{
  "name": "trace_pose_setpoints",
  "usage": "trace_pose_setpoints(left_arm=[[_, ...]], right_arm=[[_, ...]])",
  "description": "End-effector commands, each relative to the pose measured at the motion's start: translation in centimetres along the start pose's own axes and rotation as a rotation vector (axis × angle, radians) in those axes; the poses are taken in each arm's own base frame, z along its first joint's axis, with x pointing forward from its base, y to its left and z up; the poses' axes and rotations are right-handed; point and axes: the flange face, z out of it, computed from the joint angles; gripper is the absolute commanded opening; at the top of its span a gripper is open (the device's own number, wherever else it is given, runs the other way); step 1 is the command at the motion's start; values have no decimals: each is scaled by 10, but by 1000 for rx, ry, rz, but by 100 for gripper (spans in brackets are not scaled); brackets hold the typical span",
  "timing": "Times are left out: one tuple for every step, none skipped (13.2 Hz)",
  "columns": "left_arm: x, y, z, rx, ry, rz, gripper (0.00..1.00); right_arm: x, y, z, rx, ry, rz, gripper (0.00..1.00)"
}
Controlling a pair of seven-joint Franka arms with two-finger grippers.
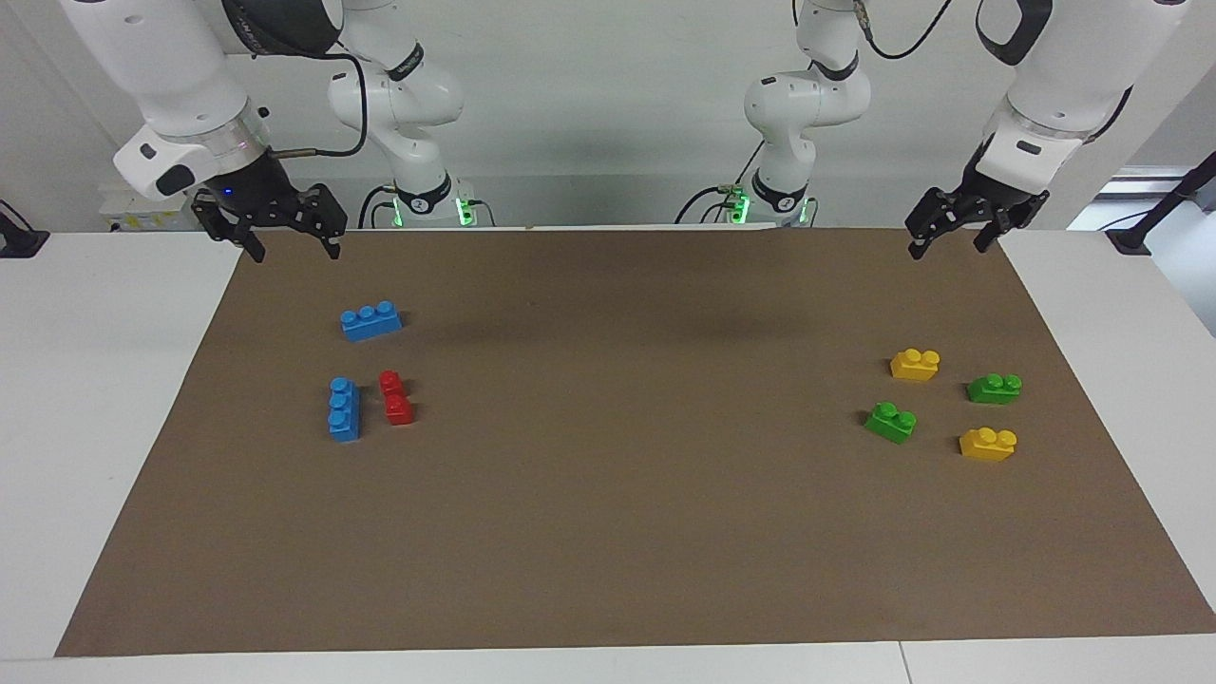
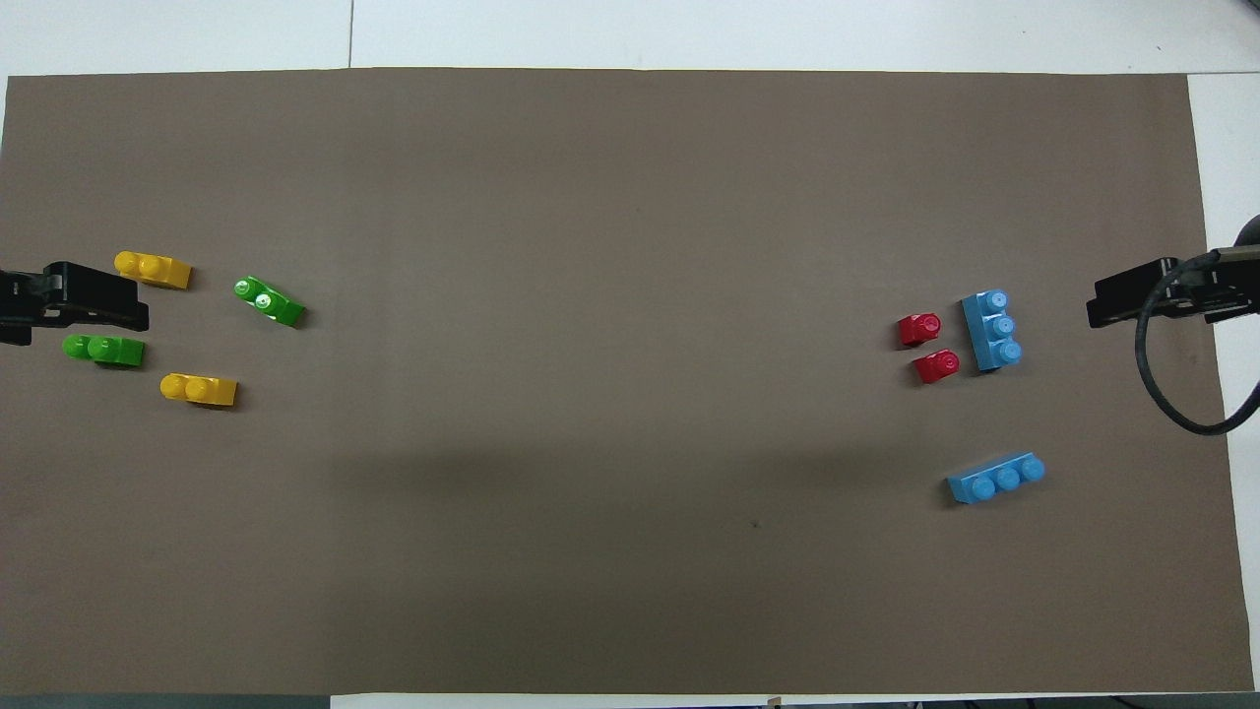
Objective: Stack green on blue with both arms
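Fig.: Start, nothing stacked. Left gripper [image 1: 953, 235] spread wide, empty, raised above the mat's side edge; green bricks [image 1: 890, 422] w/ yellows at its end. Right gripper [image 1: 269, 228] likewise; blue bricks [image 1: 370, 320] beside red. Next: each descends, grasps.

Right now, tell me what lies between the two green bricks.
Nothing: bare mat separates the green bricks in the facing view; the yellow bricks flank that gap.

Shiny smooth plastic green bricks [image 1: 890, 423], shiny plastic blue bricks [image 1: 370, 321], glossy red bricks [image 1: 395, 397], glossy yellow bricks [image 1: 915, 364], a dull brown paper-like mat [image 1: 627, 494], a smooth white table [image 1: 95, 380], glossy white robot arms [image 1: 180, 85]
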Motion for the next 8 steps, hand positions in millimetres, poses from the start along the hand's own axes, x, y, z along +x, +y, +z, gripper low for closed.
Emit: trace_pose_setpoints(left_arm=[[-5,2,-7,-11,-1,7,100],[-5,2,-7,-11,-1,7,100],[-5,2,-7,-11,-1,7,100],[-5,2,-7,-11,-1,7,100],[-5,2,-7,-11,-1,7,100],[-5,2,-7,-11,-1,8,100],[-5,2,-6,-11,-2,10,100],[-5,2,-6,-11,-2,10,100]], right_arm=[[1,2,1,-19,0,7,100],[0,2,2,-19,-3,8,100],[0,2,3,-20,-5,8,100],[0,2,4,-20,-9,8,100],[-1,2,4,-20,-11,19,100],[-1,1,3,-20,-8,19,100],[-2,-4,3,-13,-11,7,100],[-3,-8,7,-8,-20,-10,100]])
